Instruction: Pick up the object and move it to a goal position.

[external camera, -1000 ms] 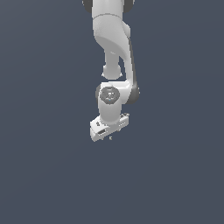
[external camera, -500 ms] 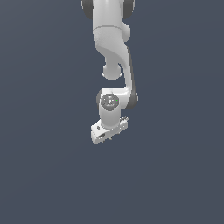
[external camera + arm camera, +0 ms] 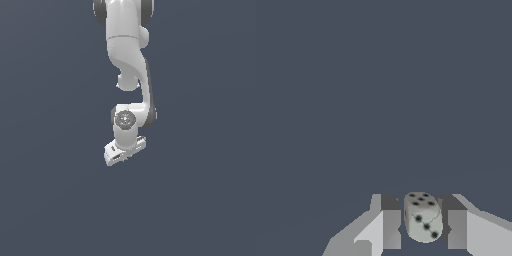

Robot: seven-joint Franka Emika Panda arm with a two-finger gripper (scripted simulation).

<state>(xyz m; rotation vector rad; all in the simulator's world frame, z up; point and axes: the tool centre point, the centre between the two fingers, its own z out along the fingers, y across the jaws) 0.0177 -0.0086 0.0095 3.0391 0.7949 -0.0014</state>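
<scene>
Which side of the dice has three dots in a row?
On the pale grey-white spotted die, the broad camera-facing side; the neighbouring side shows more dots.

On every side of the arm [image 3: 127,55] the exterior view shows only flat dark grey-blue surface [image 3: 45,150], with nothing standing to block a pass toward that view's left, right, or below the end effector [image 3: 124,151]. In the wrist view the gap between the two fingers [image 3: 390,224] is taken up by a pale die [image 3: 423,216]; the ground beyond them lies bare.
</scene>
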